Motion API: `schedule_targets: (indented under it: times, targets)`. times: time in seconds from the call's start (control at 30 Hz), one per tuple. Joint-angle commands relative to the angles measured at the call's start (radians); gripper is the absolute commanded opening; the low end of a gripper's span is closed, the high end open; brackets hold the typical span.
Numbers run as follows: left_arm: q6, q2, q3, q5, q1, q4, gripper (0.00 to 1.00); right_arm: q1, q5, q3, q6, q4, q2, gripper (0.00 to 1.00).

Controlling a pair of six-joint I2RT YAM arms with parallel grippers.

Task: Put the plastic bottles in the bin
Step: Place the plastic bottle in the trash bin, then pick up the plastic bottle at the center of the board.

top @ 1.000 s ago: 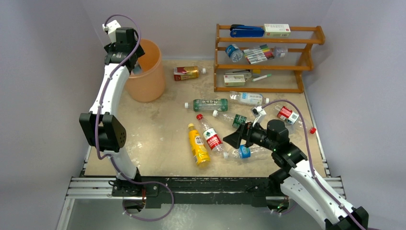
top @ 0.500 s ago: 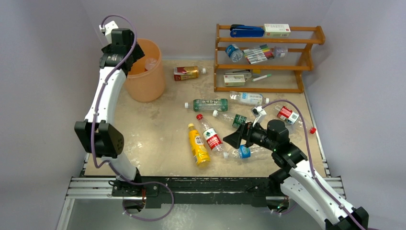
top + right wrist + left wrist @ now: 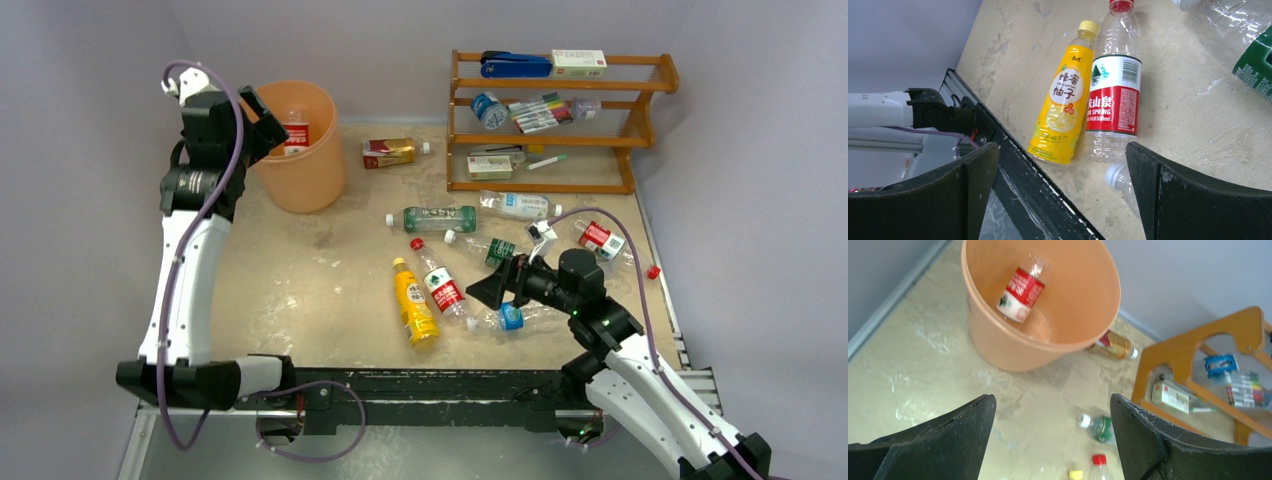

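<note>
Bin (image 3: 300, 185): round, tapered, smooth peach-orange plastic, upright at the table's back-left. Inside, 1 clear bottle w/ red label (image 3: 1020, 287) rests against the inner wall; thin, glossy plastic. L gripper (image 3: 1052, 405) hovers just left of the bin, matte black fingers wide apart, nothing btwn them. R gripper (image 3: 1062, 150) likewise spread wide & empty, above the yellow bottle (image 3: 1060, 100) & a ribbed clear red-cap bottle (image 3: 1113, 90), which lie side by side, touching, on the table (image 3: 330, 270); beige, mottled, scuffed. Other bottles lie flat mid-table, near the wooden rack (image 3: 540, 186). Vs 1 s ago: L arm was bent over the bin rim, now pulled back left, elbow dropped low by the base rail; bottle in the bin now plainly visible. R arm & table bottles unchanged.
</note>
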Motion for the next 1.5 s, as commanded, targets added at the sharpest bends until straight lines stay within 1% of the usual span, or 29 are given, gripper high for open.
schedule_targets:
  times: [0.0,0.07,0.13,0.27,0.37,0.6,0.77,0.9,1.23,1.33,1.47]
  targets:
    - [-0.055,-0.098,-0.128,0.111,0.005,0.004,0.84,-0.002,-0.01,0.086,0.018,-0.007,0.064,1.0]
    - [-0.069,-0.143,-0.19,0.147,0.005,0.011,0.85,-0.002,-0.033,0.084,0.05,0.053,0.081,1.0]
    - [-0.086,-0.183,-0.237,0.169,0.005,0.011,0.85,-0.002,-0.043,0.11,0.056,0.074,0.115,1.0]
    - [-0.116,-0.255,-0.317,0.235,0.003,0.02,0.85,-0.002,-0.012,0.228,0.0,0.013,0.235,1.0]
    - [-0.118,-0.3,-0.34,0.255,0.003,0.005,0.85,-0.003,0.005,0.309,-0.034,-0.007,0.33,1.0]
    - [-0.114,-0.348,-0.289,0.31,0.003,-0.051,0.86,-0.002,0.021,0.428,-0.021,-0.006,0.45,1.0]
    - [-0.106,-0.341,-0.22,0.325,0.003,-0.101,0.86,-0.002,-0.009,0.519,-0.029,-0.014,0.541,1.0]
    - [-0.112,-0.338,-0.169,0.354,0.003,-0.123,0.86,-0.002,-0.001,0.58,-0.05,-0.035,0.609,1.0]
    - [-0.08,-0.334,-0.155,0.406,0.003,-0.166,0.86,-0.001,-0.035,0.682,-0.089,-0.008,0.756,1.0]
    - [-0.066,-0.335,-0.146,0.418,0.003,-0.182,0.86,0.0,-0.045,0.696,-0.095,0.002,0.778,1.0]
    - [-0.054,-0.338,-0.159,0.435,-0.006,-0.194,0.86,-0.001,-0.026,0.68,-0.108,0.032,0.744,1.0]
